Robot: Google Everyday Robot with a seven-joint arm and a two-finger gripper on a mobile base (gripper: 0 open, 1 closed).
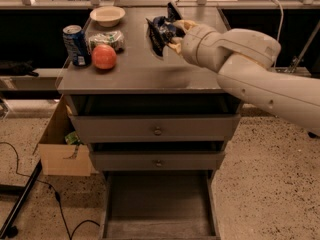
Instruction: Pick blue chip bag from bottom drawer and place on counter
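My gripper [169,31] is over the middle of the counter [135,74], shut on the blue chip bag [159,33]. The crinkled navy bag hangs upright from the fingers, just above the grey top or touching it; I cannot tell which. The white arm reaches in from the right and hides the counter's right part. Below, the bottom drawer [158,204] is pulled out, with a bare grey floor.
On the counter's left stand a blue soda can [75,45], a red apple [104,57], a greenish-white packet [106,38] and a white bowl [107,15]. Two upper drawers with knobs are closed. A cardboard box [62,146] and a cable lie on the floor at left.
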